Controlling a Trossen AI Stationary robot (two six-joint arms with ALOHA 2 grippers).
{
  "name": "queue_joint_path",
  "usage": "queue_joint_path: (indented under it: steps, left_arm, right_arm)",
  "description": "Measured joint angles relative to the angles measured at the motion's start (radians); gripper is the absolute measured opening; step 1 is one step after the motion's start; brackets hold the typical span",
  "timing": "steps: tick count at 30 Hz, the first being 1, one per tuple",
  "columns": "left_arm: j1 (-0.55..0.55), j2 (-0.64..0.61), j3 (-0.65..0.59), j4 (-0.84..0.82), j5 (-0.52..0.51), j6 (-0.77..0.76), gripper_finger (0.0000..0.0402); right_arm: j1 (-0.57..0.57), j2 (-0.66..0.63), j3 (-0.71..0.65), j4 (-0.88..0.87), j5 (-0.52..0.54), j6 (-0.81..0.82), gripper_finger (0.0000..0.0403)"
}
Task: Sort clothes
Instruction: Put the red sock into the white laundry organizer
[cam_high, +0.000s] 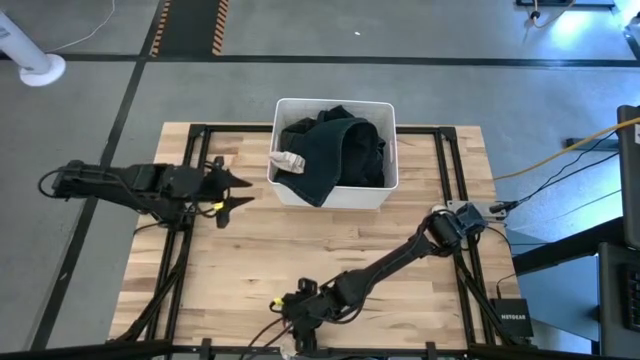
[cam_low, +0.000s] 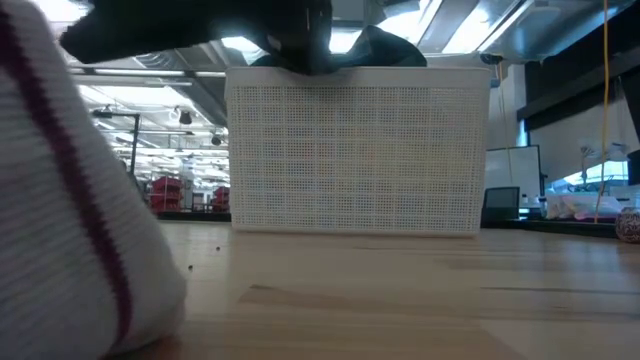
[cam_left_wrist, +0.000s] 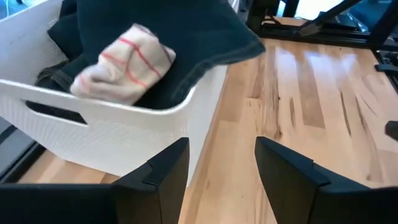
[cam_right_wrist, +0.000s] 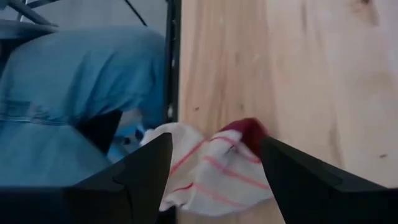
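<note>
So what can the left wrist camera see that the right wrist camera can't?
Only the left wrist view shows the white bin, with dark clothes spilling over its rim and a cream piece with red stripes lying on top. The left hand is open and empty, just short of the bin.

Only the right wrist view shows a second cream striped piece with a maroon tip lying between the open fingers of the right hand, plus something light blue beyond the table's edge.

Both show the wooden table.

Clothes (cam_high: 335, 150) in bin (cam_high: 335, 194), far table (cam_high: 250, 260) side.
</note>
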Motion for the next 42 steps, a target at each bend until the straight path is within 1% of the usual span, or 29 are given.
queue_joint_path:
  steps: [3, 7, 13, 16, 18, 20, 23, 27, 28, 33, 37, 39, 42]
  left_arm:
    - [-0.001, -0.014, -0.016, -0.002, 0.0, 0.0, 0.018]
    - [-0.001, -0.02, -0.027, -0.006, 0.0, -0.022, 0.018]
    - [-0.001, -0.019, -0.037, -0.006, 0.0, -0.014, 0.018]
    - [-0.001, -0.019, -0.038, -0.001, 0.0, -0.018, 0.018]
    - [-0.001, -0.019, -0.037, 0.0, 0.0, -0.018, 0.018]
    - [-0.001, -0.019, -0.038, 0.0, 0.0, -0.019, 0.018]
    - [-0.001, -0.019, -0.038, 0.0, 0.0, -0.02, 0.018]
    - [-0.001, -0.019, -0.038, -0.001, 0.0, -0.026, 0.018]
    - [-0.001, -0.019, -0.038, -0.001, 0.0, -0.026, 0.018]
    - [-0.001, -0.018, -0.038, -0.002, 0.0, -0.026, 0.018]
    - [-0.001, -0.018, -0.038, -0.007, 0.0, -0.031, 0.018]
    - [-0.001, -0.018, -0.038, -0.009, 0.0, -0.036, 0.018]
    - [-0.001, -0.017, -0.038, -0.008, -0.001, -0.035, 0.018]
  right_arm:
    - [0.003, 0.018, 0.029, -0.01, -0.008, 0.016, 0.0261]
    - [0.014, 0.054, 0.035, 0.006, -0.027, 0.02, 0.0261]
    - [0.017, 0.11, 0.032, -0.025, -0.037, 0.023, 0.0261]
    - [0.012, 0.114, 0.034, -0.073, -0.031, 0.067, 0.0257]
    - [0.007, 0.117, 0.034, -0.109, -0.025, 0.082, 0.024]
    - [0.006, 0.117, 0.034, -0.13, -0.012, 0.083, 0.0209]
    - [0.006, 0.117, 0.034, -0.148, -0.004, 0.07, 0.014]
    - [0.001, 0.117, 0.06, -0.195, -0.003, 0.038, 0.0029]
    - [-0.001, 0.117, 0.073, -0.215, 0.011, 0.033, 0.0017]
    - [-0.011, 0.117, 0.167, -0.332, 0.099, 0.018, 0.0031]
    - [-0.023, 0.117, 0.3, -0.48, 0.176, -0.036, 0.001]
    - [-0.031, 0.114, 0.368, -0.549, 0.236, -0.061, 0.001]
    - [-0.049, 0.024, 0.322, -0.554, 0.305, -0.071, 0.0017]
